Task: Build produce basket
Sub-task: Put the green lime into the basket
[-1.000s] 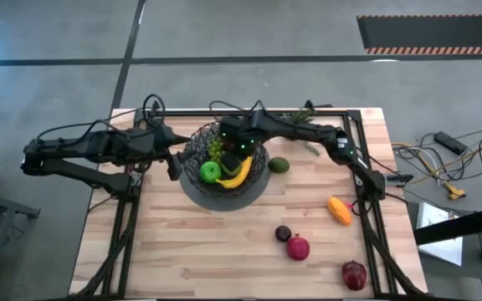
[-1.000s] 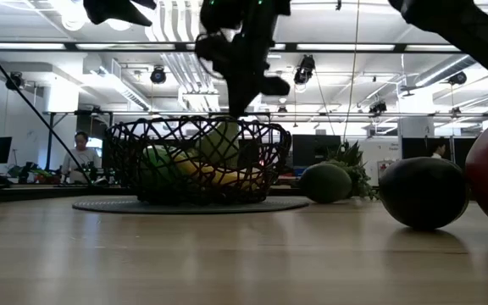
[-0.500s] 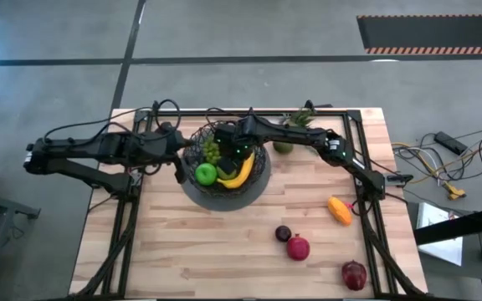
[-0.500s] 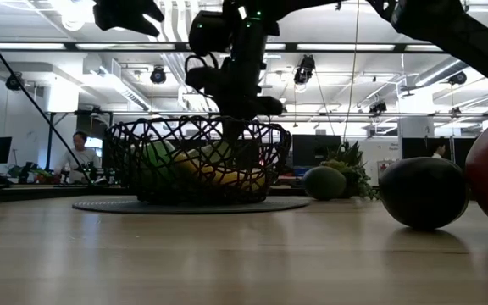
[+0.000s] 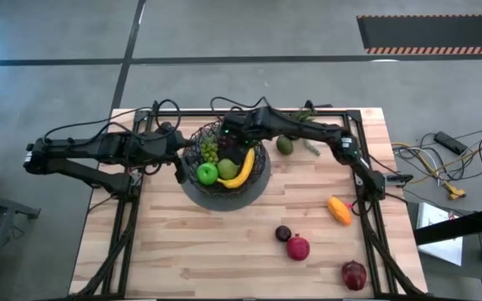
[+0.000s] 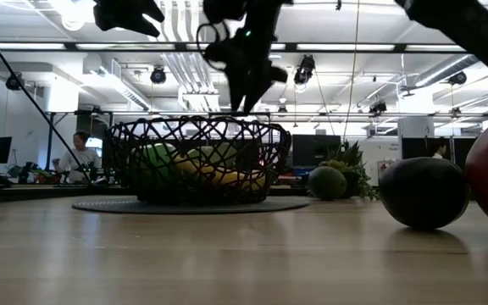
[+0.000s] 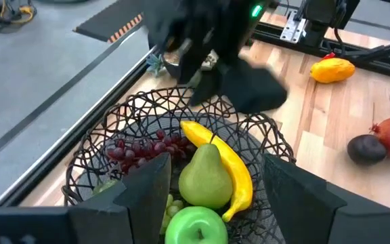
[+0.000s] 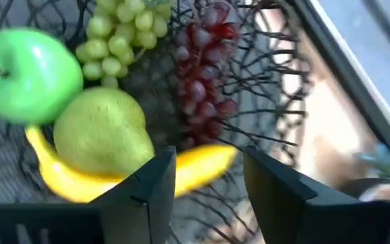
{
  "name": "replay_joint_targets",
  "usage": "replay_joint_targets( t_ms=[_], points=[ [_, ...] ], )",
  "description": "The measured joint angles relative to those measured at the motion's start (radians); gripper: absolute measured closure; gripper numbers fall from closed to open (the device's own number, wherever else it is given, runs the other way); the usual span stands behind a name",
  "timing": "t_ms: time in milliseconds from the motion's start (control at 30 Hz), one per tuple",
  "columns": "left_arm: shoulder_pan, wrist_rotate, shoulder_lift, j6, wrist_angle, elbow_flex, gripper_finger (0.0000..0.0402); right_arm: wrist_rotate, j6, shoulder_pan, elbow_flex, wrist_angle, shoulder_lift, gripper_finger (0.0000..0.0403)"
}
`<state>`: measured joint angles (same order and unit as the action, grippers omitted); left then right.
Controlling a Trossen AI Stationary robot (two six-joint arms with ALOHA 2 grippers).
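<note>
The black wire basket (image 5: 224, 186) stands on its grey disc base in the table's far middle. In it lie green grapes (image 5: 212, 150), purple grapes (image 8: 202, 81), a green apple (image 5: 207, 174), a pear (image 5: 227, 167) and a banana (image 5: 241, 171). My right gripper (image 5: 237, 142) hangs open above the basket's far side (image 6: 242, 102), clear of the fruit; in its wrist view (image 8: 208, 154) nothing sits between the fingers. My left gripper (image 5: 176, 163) hovers open just left of the basket and looks over its rim (image 7: 215, 166).
An avocado (image 5: 284, 145) lies right of the basket, near a small potted plant (image 5: 305, 117) at the far edge. On the table's right half lie an orange piece (image 5: 339, 209), a dark plum (image 5: 283, 233), a pomegranate (image 5: 298, 247) and a red apple (image 5: 354, 274). Bare wood spans the near left.
My right gripper dipped into the basket and then rose above its rim. The pear that hung under it now lies in the basket beside the banana. The avocado rolled from beside the basket toward the far edge. My left arm edged slightly closer to the basket.
</note>
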<state>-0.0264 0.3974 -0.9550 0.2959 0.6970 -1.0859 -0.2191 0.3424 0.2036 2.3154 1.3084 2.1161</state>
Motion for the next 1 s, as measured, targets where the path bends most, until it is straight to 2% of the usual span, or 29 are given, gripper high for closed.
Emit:
replay_joint_targets(
  t_ms=[133,300,500,633,833,1000],
  points=[
    [0.0,-0.001,0.0,0.039,0.001,0.0,0.0187,-0.038,-0.072,0.0,-0.061,0.064,-0.08,0.0228],
    [0.0,-0.001,0.0,0.072,0.0,0.0,0.0187,-0.053,-0.073,0.013,-0.309,0.044,-0.246,0.0218],
    [0.0,0.005,-0.013,0.118,-0.006,0.004,0.0187,-0.01,0.093,0.056,-0.692,-0.046,-0.48,0.0202],
    [0.0,0.016,-0.039,0.117,-0.04,0.005,0.0187,0.019,0.234,0.097,-0.91,-0.159,-0.6,0.0174],
    [0.0,0.02,-0.097,0.117,-0.12,0.005,0.0187,0.017,0.38,0.147,-1.113,-0.398,-0.65,0.0102],
    [0.0,-0.011,-0.141,0.117,-0.146,-0.005,0.0187,0.006,0.446,0.181,-1.179,-0.505,-0.588,0.0061]
  ],
)
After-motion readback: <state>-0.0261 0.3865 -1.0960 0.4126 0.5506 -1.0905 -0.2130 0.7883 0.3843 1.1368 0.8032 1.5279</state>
